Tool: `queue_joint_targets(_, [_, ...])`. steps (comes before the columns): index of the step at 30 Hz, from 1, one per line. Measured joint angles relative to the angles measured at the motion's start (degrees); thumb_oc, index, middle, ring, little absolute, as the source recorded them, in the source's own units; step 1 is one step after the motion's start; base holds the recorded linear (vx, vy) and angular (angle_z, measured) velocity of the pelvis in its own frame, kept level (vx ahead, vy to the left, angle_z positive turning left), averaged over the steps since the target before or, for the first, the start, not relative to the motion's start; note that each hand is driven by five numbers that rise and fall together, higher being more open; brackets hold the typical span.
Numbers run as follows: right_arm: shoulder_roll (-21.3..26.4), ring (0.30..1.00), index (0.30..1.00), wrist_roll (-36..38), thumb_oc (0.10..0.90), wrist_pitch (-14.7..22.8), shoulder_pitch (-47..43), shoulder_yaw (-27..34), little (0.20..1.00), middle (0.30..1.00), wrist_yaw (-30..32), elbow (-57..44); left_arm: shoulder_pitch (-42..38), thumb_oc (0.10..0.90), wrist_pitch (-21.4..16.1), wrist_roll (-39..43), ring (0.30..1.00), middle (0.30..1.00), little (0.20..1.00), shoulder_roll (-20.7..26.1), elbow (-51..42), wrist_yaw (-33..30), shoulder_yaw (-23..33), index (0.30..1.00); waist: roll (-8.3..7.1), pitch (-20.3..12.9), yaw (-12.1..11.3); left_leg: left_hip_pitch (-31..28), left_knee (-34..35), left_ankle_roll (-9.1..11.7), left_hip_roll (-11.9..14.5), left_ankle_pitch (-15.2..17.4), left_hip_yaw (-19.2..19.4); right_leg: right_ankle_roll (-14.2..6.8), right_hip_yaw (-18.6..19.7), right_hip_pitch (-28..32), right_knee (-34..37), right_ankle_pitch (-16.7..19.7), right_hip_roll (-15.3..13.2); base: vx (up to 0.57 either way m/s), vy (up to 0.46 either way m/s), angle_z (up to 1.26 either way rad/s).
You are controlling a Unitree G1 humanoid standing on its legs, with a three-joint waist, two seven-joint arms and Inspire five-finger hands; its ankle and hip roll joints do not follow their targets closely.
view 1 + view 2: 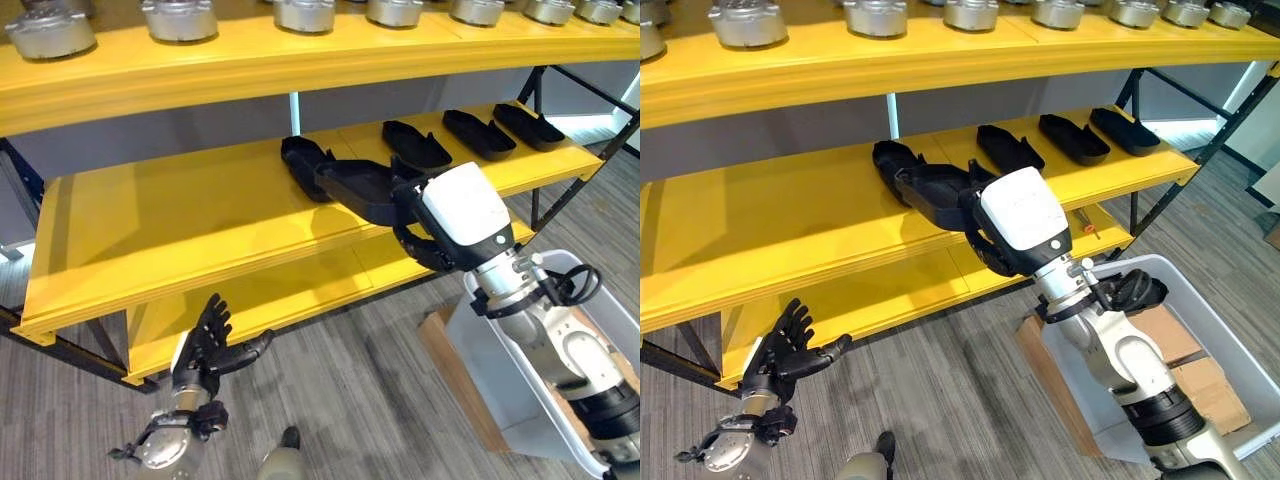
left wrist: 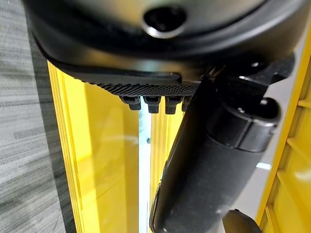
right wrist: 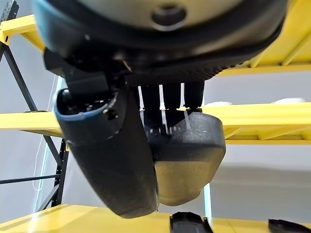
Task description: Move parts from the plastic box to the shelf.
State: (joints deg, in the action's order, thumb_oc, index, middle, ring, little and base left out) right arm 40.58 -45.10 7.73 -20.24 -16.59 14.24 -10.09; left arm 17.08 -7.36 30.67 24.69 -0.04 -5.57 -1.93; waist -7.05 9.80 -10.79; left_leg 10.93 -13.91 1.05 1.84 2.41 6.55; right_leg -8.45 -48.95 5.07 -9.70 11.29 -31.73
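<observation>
My right hand (image 1: 455, 220) is shut on a long black moulded part (image 1: 355, 188), held just above the front edge of the yellow middle shelf (image 1: 180, 230). In the right wrist view its fingers (image 3: 172, 97) and thumb (image 3: 112, 160) clamp the part (image 3: 187, 160). Several similar black parts (image 1: 415, 145) lie in a row on that shelf, the nearest one (image 1: 305, 160) right behind the held part. The grey plastic box (image 1: 1230, 340) stands on the floor at the lower right, with another black part (image 1: 1130, 290) in it. My left hand (image 1: 205, 345) hangs open and empty low in front of the bottom shelf (image 1: 300, 290).
The top shelf (image 1: 250, 60) carries a row of round metal parts (image 1: 180, 18). Brown cardboard (image 1: 450, 360) lies by the plastic box. The left half of the middle shelf is bare yellow board. Dark frame posts (image 1: 575, 185) stand at the shelf's right end.
</observation>
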Motion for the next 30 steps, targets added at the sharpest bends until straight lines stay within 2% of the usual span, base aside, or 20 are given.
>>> queue_joint_targets(1, [-0.61, 0.3, 0.3, -1.11, 0.4, -0.88, -0.05, -1.51, 0.3, 0.3, -0.2, 1.61, -0.89, 0.9, -0.02, -0.14, 1.0, 1.0, 1.0, 0.45, 0.09, -0.03, -0.14, 1.0, -0.1, 0.12, 1.25, 0.19, -0.02, -1.35, -1.13, 0.49, -0.1, 0.72, 4.22, -0.22, -3.47, 5.72, -2.35, 0.19, 0.348, 1.05])
queue_joint_targets(2, [-0.25, 0.3, 0.3, -1.68, 0.4, -1.54, -0.56, -2.83, 0.3, 0.3, -0.76, 1.81, -2.1, 0.9, -0.39, -0.15, 1.0, 1.0, 1.0, 1.45, 0.37, -0.35, -0.09, 1.0, 0.29, 0.68, 2.69, -0.87, 2.67, -4.54, -2.47, -1.93, -1.86, 1.2, 17.14, -5.7, -11.22, 8.56, -3.42, 0.11, 0.236, 1.15])
queue_joint_targets(3, [-0.06, 0.3, 0.3, -1.91, 0.4, -1.14, -0.61, -2.82, 0.3, 0.3, -0.97, 1.82, -3.02, 0.9, -0.54, -0.25, 1.0, 1.0, 1.0, 1.86, 1.08, -0.88, -0.07, 1.0, 0.72, 1.03, 2.89, -1.51, 4.47, -4.81, -2.21, -3.36, -2.25, -2.36, 25.51, -8.63, -13.55, 3.39, -1.19, 0.1, 0.133, 0.68])
queue_joint_targets(4, [0.01, 0.3, 0.3, -1.98, 0.4, -0.23, -0.73, -2.86, 0.3, 0.3, -1.16, 1.83, -3.69, 0.9, -0.58, -0.47, 1.0, 1.0, 1.0, 2.03, 1.98, -1.38, 0.23, 1.0, 1.06, 1.26, 2.71, -2.1, 6.41, -5.77, -2.22, -3.96, -2.77, -3.96, 30.1, -11.42, -14.49, -1.65, 1.35, 0.05, 0.024, 0.36])
queue_joint_targets(5, [-0.02, 0.3, 0.3, -1.99, 0.4, 0.84, -1.15, -2.91, 0.3, 0.3, -1.19, 1.26, -4.06, 0.9, -0.33, -0.58, 1.0, 1.0, 1.0, 2.77, 3.07, -2.53, 0.49, 1.0, 2.52, 2.4, 4.17, -4.49, 10.89, -6.88, -1.73, -6.8, -3.84, -3.85, 33.11, -14.68, -12.92, -8.38, 7.42, 0.08, -0.003, 0.19])
queue_joint_targets(7, [0.34, 0.3, 0.3, -1.96, 0.4, 0.74, -1.46, -2.88, 0.3, 0.3, -1.19, 1.26, -4.17, 0.9, -0.27, -0.83, 1.0, 1.0, 1.0, 2.85, 2.82, -2.71, -0.36, 1.0, 3.69, 3.21, 4.62, -5.69, 12.71, -7.06, -1.96, -6.95, -3.24, -3.37, 27.36, -17.23, -9.81, -8.74, 10.09, 0.05, -0.062, 0.19])
queue_joint_targets(8, [0.73, 0.3, 0.3, -1.94, 0.4, 0.95, -1.74, -2.88, 0.3, 0.3, -1.2, 1.23, -4.41, 0.9, -0.27, -1.95, 1.0, 1.0, 1.0, 2.7, 2.55, -2.54, -1.04, 1.0, 4.15, 3.48, 5.57, -5.73, 12.78, -7.23, -2.22, -7.11, -2.93, -3.39, 24.94, -17.4, -7.47, -8.6, 10.8, 0.08, -0.103, 0.51])
queue_joint_targets(9, [0.9, 0.3, 0.3, -1.97, 0.4, 0.84, -1.86, -2.9, 0.3, 0.3, -1.2, 1.18, -4.56, 0.9, -0.28, -2.46, 1.0, 1.0, 1.0, 2.47, 1.99, -2.42, -2.22, 1.0, 4.78, 3.86, 6.37, -5.95, 13.35, -7.34, -2.68, -7.24, -2.51, -3.22, 24.1, -18.68, -5.18, -8.41, 11.11, 0.11, -0.15, 0.55])
queue_joint_targets(11, [0.89, 0.3, 0.3, -2.0, 0.4, 0.59, -2.78, -2.89, 0.3, 0.3, -1.22, 1.2, -4.74, 0.9, -0.27, -2.86, 1.0, 1.0, 1.0, 1.25, 1.7, -2.47, -2.77, 1.0, 5.48, 4.28, 6.72, -5.99, 13.48, -6.94, -3.02, -7.16, -2.46, -2.97, 25.53, -19.55, -2.05, -7.04, 12.04, 0.14, -0.168, 0.37])
queue_joint_targets(12, [0.87, 0.3, 0.3, -1.98, 0.4, 0.69, -3.39, -2.8, 0.3, 0.3, -1.1, 1.05, -4.91, 0.9, -0.21, -2.83, 1.0, 1.0, 1.0, -0.04, 1.77, -2.75, -2.79, 1.0, 6.0, 4.61, 7.51, -6.29, 14.12, -6.06, -3.27, -7.59, -3.71, -2.77, 30.41, -18.21, 2.48, -5.33, 14.41, 0.16, -0.183, 0.44])
queue_joint_targets(15, [0.85, 0.3, 0.3, -1.98, 0.4, 0.64, -3.57, -2.58, 0.3, 0.3, -1.1, 0.96, -4.27, 0.9, -0.2, -2.84, 1.0, 1.0, 1.0, -1.21, 1.66, -2.54, -2.45, 1.0, 4.39, 4.24, 7.26, -10.22, 17.53, -4.86, -4.63, -8.25, -4.27, -1.5, 31.05, -11.85, 6.8, -4.36, 15.32, 0.1, -0.114, 0.35])
queue_joint_targets(16, [0.67, 0.3, 0.3, -1.96, 0.4, 0.73, -4.12, -2.59, 0.3, 0.3, -0.92, 0.94, -3.85, 0.9, -0.21, -2.84, 1.0, 1.0, 1.0, -0.88, 1.25, -2.52, -2.09, 1.0, 3.15, 3.49, 7.29, -10.31, 17.84, -4.1, -5.38, -8.04, -4.8, -0.13, 31.16, -8.98, 9.45, -2.54, 15.98, 0.16, -0.198, 0.27])
queue_joint_targets(17, [0.23, 0.3, 0.3, -1.94, 0.4, 0.62, -5.1, -2.59, 0.3, 0.3, -0.87, 1.07, -3.83, 0.9, -0.19, -2.82, 1.0, 1.0, 1.0, -1.36, 1.16, -2.6, -1.92, 1.0, 3.65, 3.49, 7.51, -10.33, 18.08, -2.76, -4.64, -8.45, -5.14, 1.06, 30.73, -8.44, 10.61, -0.68, 17.06, 0.15, -0.191, 0.16])
queue_joint_targets(18, [0.08, 0.3, 0.3, -1.93, 0.4, 0.7, -5.9, -2.64, 0.3, 0.3, -0.86, 1.08, -3.56, 0.9, -0.19, -2.8, 1.0, 1.0, 1.0, -1.46, 0.68, -2.57, -1.8, 1.0, 3.9, 3.4, 7.38, -10.41, 18.25, -2.29, -3.53, -8.61, -5.11, 1.77, 30.47, -7.85, 11.7, -0.6, 18.26, 0.13, -0.196, 0.01])
queue_joint_targets(20, [0.32, 0.3, 0.3, -1.92, 0.4, 0.72, -6.69, -2.71, 0.3, 0.3, -0.87, 1.13, -3.66, 0.9, -0.2, -2.74, 1.0, 1.0, 1.0, -1.77, 0.46, -2.6, -1.45, 1.0, 3.85, 3.35, 7.05, -11.42, 18.23, -0.7, -1.48, -8.17, -5.29, 2.25, 29.57, -5.47, 14.28, -0.59, 20.8, 0.09, -0.152, -0.01])
queue_joint_targets(21, [0.47, 0.3, 0.3, -1.89, 0.4, 0.65, -7.83, -2.7, 0.3, 0.3, -0.85, 1.24, -3.84, 0.9, -0.19, -2.73, 1.0, 1.0, 1.0, -1.88, 0.38, -2.54, -1.48, 1.0, 3.88, 3.33, 7.17, -12.14, 18.02, 0.49, 0.26, -7.4, -5.52, 3.72, 28.91, -4.31, 14.6, -1.66, 22.63, 0.07, -0.168, 0.04])
queue_joint_targets(22, [0.7, 0.3, 0.3, -1.82, 0.4, 0.62, -8.19, -2.65, 0.3, 0.3, -0.62, 1.24, -4.22, 0.9, -0.19, -2.73, 1.0, 1.0, 1.0, -1.94, 0.37, -2.51, -1.53, 1.0, 3.9, 3.33, 7.34, -12.05, 17.67, 0.99, 1.01, -7.09, -5.73, 4.07, 28.58, -4.06, 14.58, -2.12, 23.34, 0.03, -0.129, 0.08])
queue_joint_targets(26, [2.48, 0.3, 0.3, -1.32, 0.4, 0.45, -9.63, -2.52, 0.3, 0.3, 0.04, 1.46, -7.19, 0.9, -0.18, -2.1, 1.0, 1.0, 1.0, -2.69, 0.51, -2.47, -3.38, 1.0, 4.21, 3.34, 7.64, -8.98, 13.6, 1.86, 1.76, -6.81, -6.75, 5.13, 26.29, -3.95, 14.12, -3.53, 24.08, -0.01, -0.076, 0.29])
queue_joint_targets(29, [3.18, 0.3, 0.3, -0.87, 0.4, 0.3, -10.67, -2.54, 0.3, 0.3, 0.5, 1.53, -8.92, 0.9, -0.18, -1.63, 1.0, 1.0, 1.0, -2.89, 0.54, -2.49, -4.21, 1.0, 4.13, 3.42, 7.26, -4.72, 7.75, 3.81, 2.38, -6.05, -6.63, 6.2, 23.65, -3.93, 12.85, -4.88, 23.71, 0.02, 0.038, 0.45])
queue_joint_targets(30, [2.64, 0.3, 0.3, -0.78, 0.4, 0.09, -11.42, -2.47, 0.3, 0.3, 1.14, 1.57, -9.03, 0.9, -0.22, -1.61, 1.0, 1.0, 1.0, -2.21, 0.49, -2.48, -4.25, 1.0, 3.7, 3.69, 7.26, -2.85, 3.63, 4.82, 6.12, -2.55, -3.19, 7.74, 21.84, -3.56, 12.48, -5.43, 23.26, 0.08, 0.169, 0.47])
